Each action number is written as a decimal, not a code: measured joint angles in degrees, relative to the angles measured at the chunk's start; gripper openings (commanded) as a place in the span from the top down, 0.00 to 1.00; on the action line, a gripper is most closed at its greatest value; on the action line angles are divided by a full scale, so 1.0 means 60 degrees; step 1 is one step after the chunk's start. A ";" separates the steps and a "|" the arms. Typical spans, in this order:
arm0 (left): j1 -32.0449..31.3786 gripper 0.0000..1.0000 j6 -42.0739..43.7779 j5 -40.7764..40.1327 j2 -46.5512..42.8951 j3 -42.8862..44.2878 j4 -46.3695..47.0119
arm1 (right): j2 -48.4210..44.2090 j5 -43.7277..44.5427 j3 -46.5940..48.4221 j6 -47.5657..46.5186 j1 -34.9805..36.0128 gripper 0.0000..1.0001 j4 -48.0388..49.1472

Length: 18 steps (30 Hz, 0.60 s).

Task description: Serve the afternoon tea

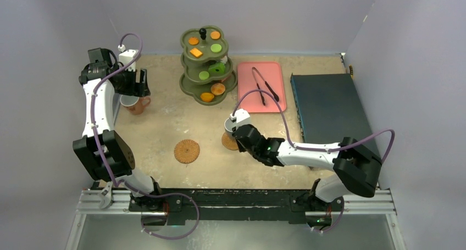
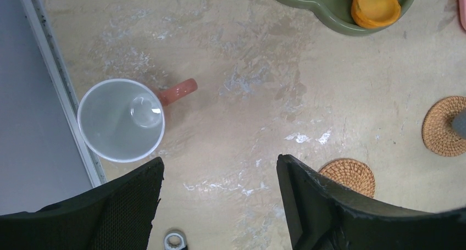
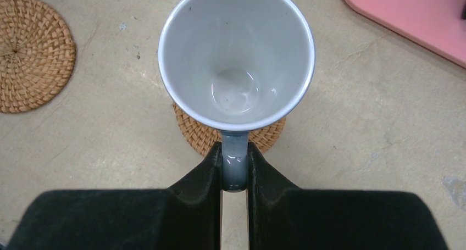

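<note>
Right gripper (image 3: 235,159), fingers clamped on the handle of the grey cup (image 3: 236,57), holds it over a coaster (image 3: 192,133); it should lower level and centred before releasing. Left gripper (image 2: 220,170), fingers apart, hovers beside the terracotta cup (image 2: 121,120).

Left arm (image 1: 100,110): reaches forward from its base along the left side, with the wrist bent over so that the left gripper (image 2: 220,166) points down at the table. Jaws stand wide apart with nothing between them.

Right arm (image 1: 308,154): elbow folded out to the right, forearm low and stretched leftward toward the centre. Right gripper (image 3: 234,154): jaws nearly together, pinching the handle of the grey-blue cup (image 3: 236,57) from both sides.
</note>
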 measured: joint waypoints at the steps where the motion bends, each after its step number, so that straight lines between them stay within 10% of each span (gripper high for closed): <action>1: 0.0000 0.26 0.0029 0.0000 0.0000 0.0000 -0.0025 | -0.0036 0.0004 -0.0069 0.0036 0.0000 1.00 0.0000; 18: 0.0000 0.26 0.0175 -0.0004 0.0000 0.0087 -0.0120 | -0.0262 -0.0029 -0.0561 0.0313 0.0033 1.00 0.0168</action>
